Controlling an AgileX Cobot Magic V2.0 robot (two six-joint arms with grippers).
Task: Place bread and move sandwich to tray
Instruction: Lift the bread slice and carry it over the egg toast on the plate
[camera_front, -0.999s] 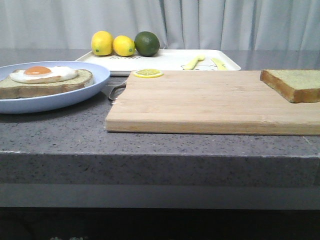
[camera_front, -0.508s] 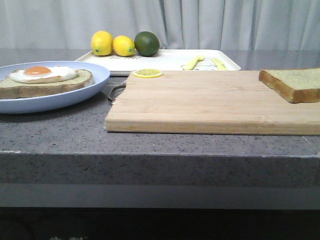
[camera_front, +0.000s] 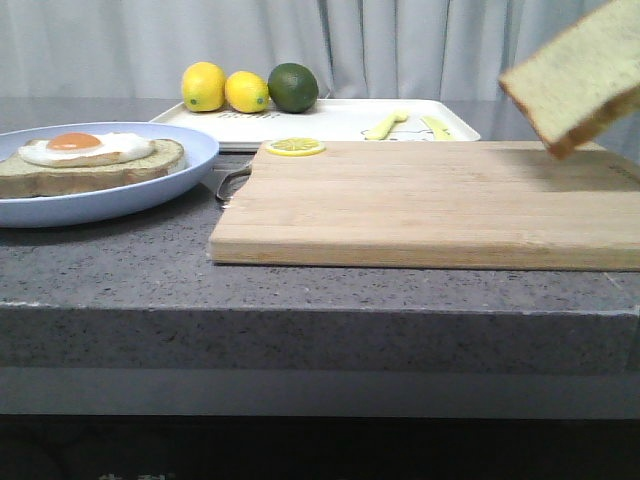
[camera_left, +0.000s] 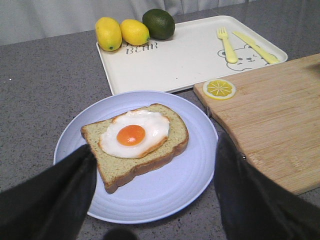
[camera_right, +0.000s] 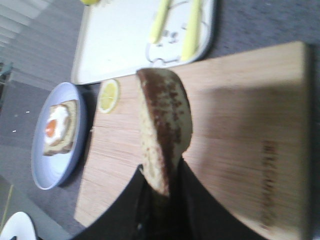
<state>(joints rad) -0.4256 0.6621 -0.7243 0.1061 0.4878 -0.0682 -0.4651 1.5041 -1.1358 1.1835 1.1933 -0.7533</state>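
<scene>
1. the bread (camera_front: 578, 78) is now up in the air and tilted, at the right edge of the front view; half a second ago it lay flat on the right end of the cutting board (camera_front: 430, 205). so the pick-up is done.
2. the right hand (camera_right: 161, 192) is clamped on one edge of the slice, with the fingers (camera_right: 142, 195) pressed on both faces. the slice stands on edge above the board, crust side showing.
3. the left hand (camera_left: 150, 192) is apart, its fingers (camera_left: 55, 192) spread either side of the blue plate (camera_left: 197, 172). it hangs over the plate and touches nothing that i can see.
4. the sandwich (camera_left: 135, 142) is one slice with a fried egg (camera_left: 134, 134) on top, sitting on the plate at the left of the counter (camera_front: 150, 270), same spot as before. no top slice yet.
5. the tray (camera_left: 185, 60) is behind the plate and board. it holds two lemons (camera_left: 121, 32), an avocado (camera_left: 159, 23), and a yellow fork (camera_left: 227, 45) and knife (camera_left: 256, 47). the middle of the tray looks free.
6. a lemon slice (camera_front: 295, 147) sits on the board's far-left corner and has not moved.
7. judgement: the next step is to carry the bread leftward across the board, level it, and set it on the egg. the tilt and the edge-only grip could let it slip or land crooked.
8. the move to the tray has not started.
</scene>
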